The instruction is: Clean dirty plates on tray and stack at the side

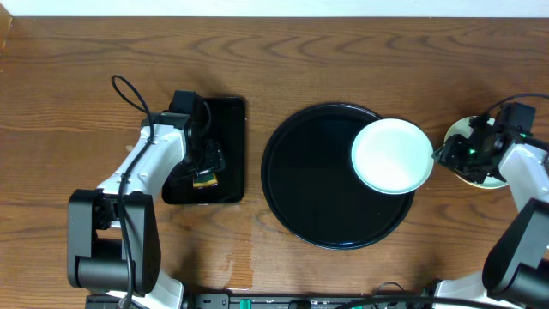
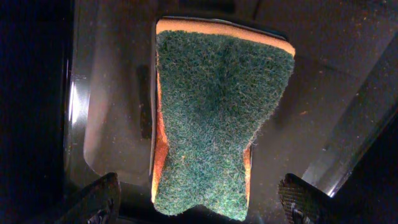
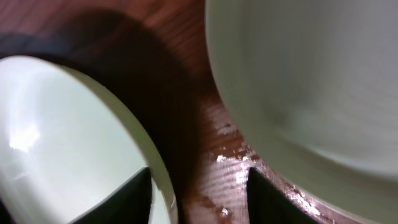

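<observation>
Black and glossy, the round tray [image 1: 300, 172] on the brown wood tabletop [image 1: 86, 69], right of its middle and about midway front to back. On the tray's right part, a pale mint plate [image 1: 392, 154], overhanging the raised rim toward the tabletop's right edge. Off the tray, on bare wood near that right edge, a pale yellow plate [image 1: 473, 177], partly hidden under the right arm [image 1: 525, 184]; just beside the mint plate, not touching it.

Right end effector [image 1: 442, 156] in the narrow space between those two plates. From the right wrist view: jaws apart, straddling the rim of one pale plate, one jaw inside the rim, the other outside over glistening wood; not clamped on it. Cannot tell from that close view which of the two plates it is. Second pale plate filling the upper right there, with a strip of wood between the two.

Left end effector [image 1: 204, 172] low over the small rectangular tray [image 1: 230, 120], also black, left of the round tray and nearer the tabletop's left edge. In that small tray a sponge [image 2: 217, 118], green scouring face up over an orange layer. Jaws wide apart, one at each side of the sponge's near end, gripping nothing.
</observation>
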You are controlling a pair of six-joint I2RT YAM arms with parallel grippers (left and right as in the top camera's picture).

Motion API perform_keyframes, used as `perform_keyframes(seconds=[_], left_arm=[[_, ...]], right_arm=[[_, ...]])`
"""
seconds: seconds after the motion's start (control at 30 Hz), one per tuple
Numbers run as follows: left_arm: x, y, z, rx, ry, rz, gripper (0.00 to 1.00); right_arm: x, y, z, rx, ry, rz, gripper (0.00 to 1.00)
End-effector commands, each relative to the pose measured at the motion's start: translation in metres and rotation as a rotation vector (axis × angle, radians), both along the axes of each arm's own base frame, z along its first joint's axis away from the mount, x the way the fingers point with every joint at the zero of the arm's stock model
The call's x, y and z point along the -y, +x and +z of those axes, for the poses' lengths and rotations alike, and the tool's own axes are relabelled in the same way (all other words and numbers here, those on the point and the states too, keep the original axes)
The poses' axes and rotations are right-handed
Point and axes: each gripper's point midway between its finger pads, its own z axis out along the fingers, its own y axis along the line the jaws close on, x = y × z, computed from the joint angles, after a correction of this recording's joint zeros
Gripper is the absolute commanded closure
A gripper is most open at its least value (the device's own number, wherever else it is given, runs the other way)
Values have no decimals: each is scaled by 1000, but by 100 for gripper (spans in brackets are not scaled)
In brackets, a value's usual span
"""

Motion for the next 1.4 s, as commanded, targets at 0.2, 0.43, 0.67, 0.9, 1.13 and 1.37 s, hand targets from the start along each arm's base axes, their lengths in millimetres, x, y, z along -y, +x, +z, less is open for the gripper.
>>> perform_keyframes(seconds=[0.2,0.43,0.67,0.9,1.13,1.37], left_arm=[[-2,-1,0,-4,6,1,17],[-2,-1,0,-4,6,1,17],[-2,-1,0,-4,6,1,17],[-2,-1,0,-4,6,1,17],[-2,-1,0,-4,6,1,17],[-2,-1,0,-4,6,1,17]], right_arm=[[-11,5,-2,20,30,49,63],[-14,7,1,50,29,105,65],[-14,13,0,98,-1,187,81],[-27,3,-9,102,54,215,99],[-26,6,40,194,-19,189,99],[-30,-4,123,341,-362,162,99]])
